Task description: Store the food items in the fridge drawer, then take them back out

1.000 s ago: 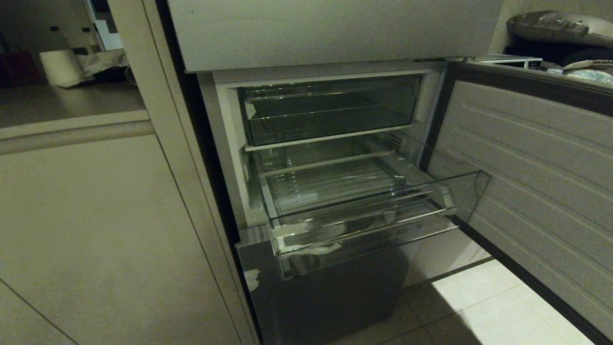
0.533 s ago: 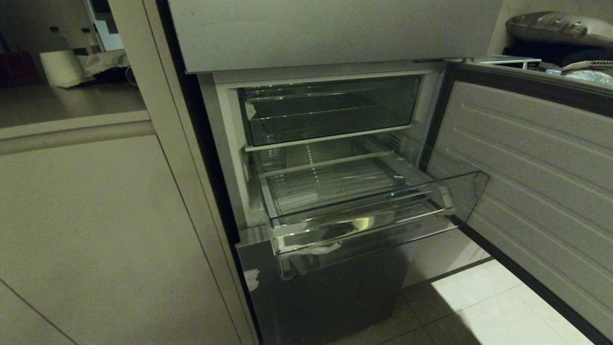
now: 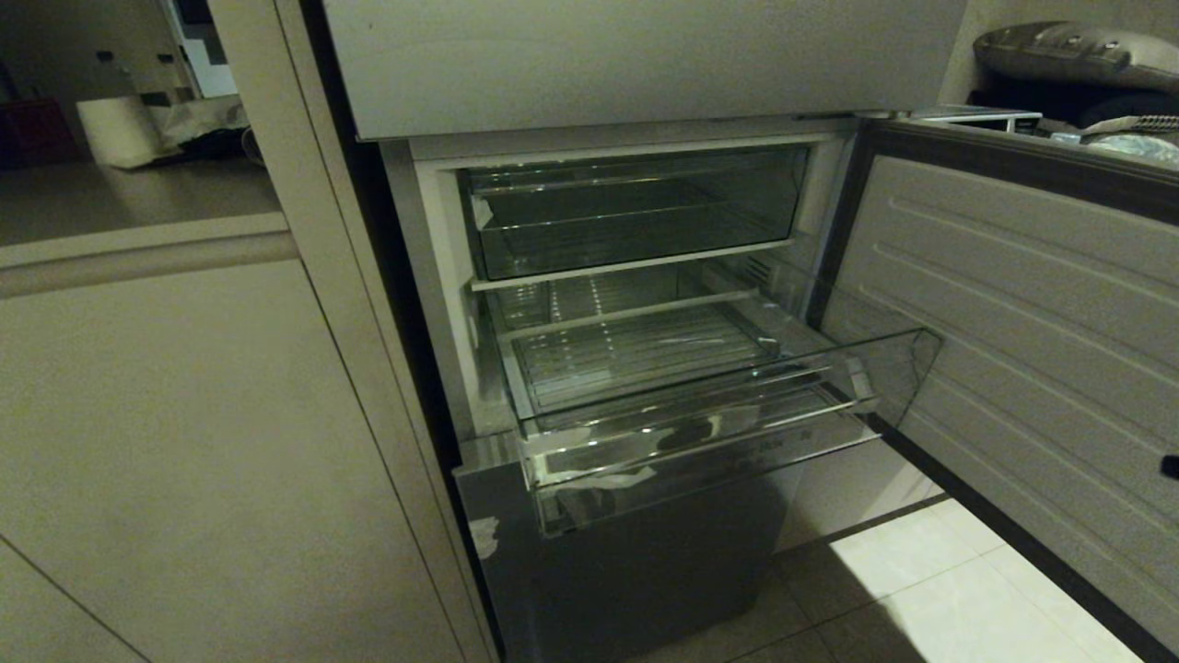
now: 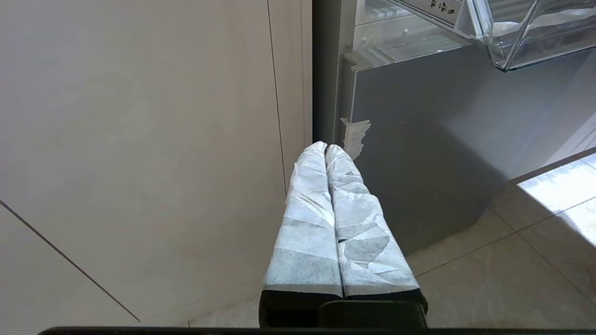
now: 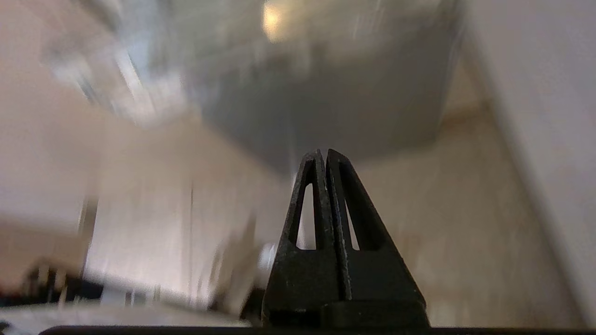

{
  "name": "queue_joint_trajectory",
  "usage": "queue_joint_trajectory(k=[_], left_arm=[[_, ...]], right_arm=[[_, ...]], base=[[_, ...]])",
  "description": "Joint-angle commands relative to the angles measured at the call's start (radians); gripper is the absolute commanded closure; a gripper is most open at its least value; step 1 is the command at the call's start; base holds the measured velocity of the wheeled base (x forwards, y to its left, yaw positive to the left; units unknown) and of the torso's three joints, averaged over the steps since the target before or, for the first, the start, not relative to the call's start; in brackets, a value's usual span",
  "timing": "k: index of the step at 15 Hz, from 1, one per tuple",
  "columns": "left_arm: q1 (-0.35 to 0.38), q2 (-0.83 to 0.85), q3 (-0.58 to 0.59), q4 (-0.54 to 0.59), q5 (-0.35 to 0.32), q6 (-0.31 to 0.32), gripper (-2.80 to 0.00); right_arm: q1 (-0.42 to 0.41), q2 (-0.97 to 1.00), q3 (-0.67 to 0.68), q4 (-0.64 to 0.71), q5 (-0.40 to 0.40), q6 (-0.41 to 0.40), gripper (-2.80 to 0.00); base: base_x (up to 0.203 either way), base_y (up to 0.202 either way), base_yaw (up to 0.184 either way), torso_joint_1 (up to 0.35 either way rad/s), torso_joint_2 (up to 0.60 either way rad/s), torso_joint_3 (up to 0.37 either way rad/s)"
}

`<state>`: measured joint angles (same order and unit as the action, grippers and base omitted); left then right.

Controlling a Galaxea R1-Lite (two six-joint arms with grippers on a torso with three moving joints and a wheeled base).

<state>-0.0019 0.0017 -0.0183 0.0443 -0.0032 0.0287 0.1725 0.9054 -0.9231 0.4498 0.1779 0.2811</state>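
Pale floor tiles [image 3: 930, 589] lie below the pulled-out fridge drawer [image 3: 700, 433]; both end effectors' fingers pressed together, empty.

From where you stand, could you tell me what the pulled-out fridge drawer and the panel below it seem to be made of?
The fridge drawer looks like clear, glossy plastic: its ribbed bottom shows through the walls. The lower door panel looks like grey brushed metal or a metallic coating; which of the two cannot be told.
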Motion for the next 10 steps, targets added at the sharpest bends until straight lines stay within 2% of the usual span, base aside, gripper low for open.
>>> queue_joint_trajectory(k=[1,5,6,8,9,10], left_arm=[[0.000,0.001,0.000,0.000,0.000,0.000,0.00],[-0.001,0.001,0.000,0.000,0.000,0.000,0.00],[-0.001,0.001,0.000,0.000,0.000,0.000,0.00],[-0.001,0.001,0.000,0.000,0.000,0.000,0.00],[-0.001,0.001,0.000,0.000,0.000,0.000,0.00],[-0.001,0.001,0.000,0.000,0.000,0.000,0.00]], right_arm=[[0.059,0.146,0.034,-0.007,0.005,0.005,0.00],[0.114,0.302,0.084,-0.118,-0.015,0.006,0.00],[0.118,0.356,0.107,-0.194,-0.016,0.006,0.00],[0.122,0.473,0.169,-0.485,-0.023,0.001,0.00],[0.123,0.523,0.183,-0.569,-0.026,-0.002,0.00],[0.123,0.569,0.182,-0.598,-0.028,-0.003,0.00]], base=[[0.000,0.000,0.000,0.000,0.00,0.000],[0.000,0.000,0.000,0.000,0.00,0.000],[0.000,0.000,0.000,0.000,0.00,0.000],[0.000,0.000,0.000,0.000,0.00,0.000],[0.000,0.000,0.000,0.000,0.00,0.000],[0.000,0.000,0.000,0.000,0.00,0.000]])
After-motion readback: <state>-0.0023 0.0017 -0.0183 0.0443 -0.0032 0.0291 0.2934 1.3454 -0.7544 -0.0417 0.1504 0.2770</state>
